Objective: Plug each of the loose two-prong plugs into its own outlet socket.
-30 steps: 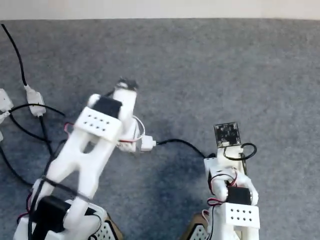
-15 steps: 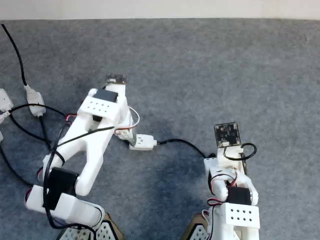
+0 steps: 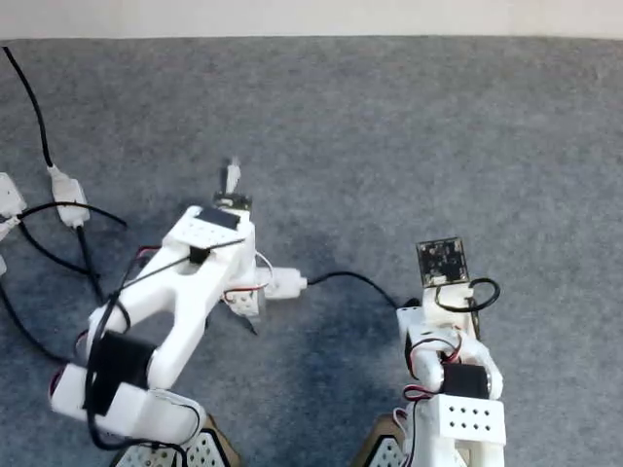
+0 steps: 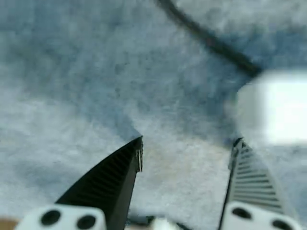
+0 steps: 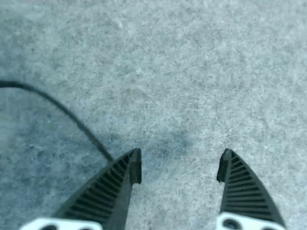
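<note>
The white plug (image 3: 283, 283) lies on the grey carpet (image 3: 438, 136), its black cable (image 3: 350, 278) running toward the right arm, just beside the left gripper (image 4: 187, 148), whose jaws stand spread around bare carpet, as do those of the right gripper (image 5: 177, 165).

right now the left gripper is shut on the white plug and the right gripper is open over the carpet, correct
Not quite. The left gripper is open, not shut on the white plug: the left wrist view shows its jaws apart over the carpet, with the plug beside one finger rather than gripped. The rest holds: the right gripper is open over the carpet.
</note>
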Action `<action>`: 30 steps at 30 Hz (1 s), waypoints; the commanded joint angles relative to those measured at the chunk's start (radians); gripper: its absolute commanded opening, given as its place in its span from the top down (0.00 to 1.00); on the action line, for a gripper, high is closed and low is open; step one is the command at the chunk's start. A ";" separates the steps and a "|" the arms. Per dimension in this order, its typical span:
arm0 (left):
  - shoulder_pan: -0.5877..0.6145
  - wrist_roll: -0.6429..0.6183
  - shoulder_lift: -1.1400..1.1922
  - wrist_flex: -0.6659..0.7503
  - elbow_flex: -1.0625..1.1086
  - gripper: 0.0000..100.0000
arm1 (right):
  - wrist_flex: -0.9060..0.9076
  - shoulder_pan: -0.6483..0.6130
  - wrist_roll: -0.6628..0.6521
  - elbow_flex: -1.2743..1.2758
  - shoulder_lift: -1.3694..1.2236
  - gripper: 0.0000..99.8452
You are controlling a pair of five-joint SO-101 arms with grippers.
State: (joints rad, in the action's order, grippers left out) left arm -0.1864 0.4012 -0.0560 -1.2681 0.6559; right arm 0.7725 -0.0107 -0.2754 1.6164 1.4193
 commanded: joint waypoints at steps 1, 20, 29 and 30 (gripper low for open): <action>-0.019 -0.003 -0.170 -0.021 -0.002 0.72 | -0.024 -0.008 -0.009 -0.004 -0.013 0.75; 0.015 -0.077 -0.097 0.193 -0.117 0.72 | -0.025 -0.008 -0.011 0.016 -0.008 0.75; 0.010 -0.048 -0.093 0.193 0.053 0.72 | -0.053 -0.008 -0.011 0.021 -0.008 0.75; 0.008 -0.032 -0.093 0.196 0.082 0.72 | -0.053 -0.008 -0.011 0.021 -0.008 0.75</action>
State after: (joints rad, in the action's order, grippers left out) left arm -0.1573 0.3383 -0.1573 -1.0764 0.6713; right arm 0.7403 -0.0107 -0.2754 1.6410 1.4193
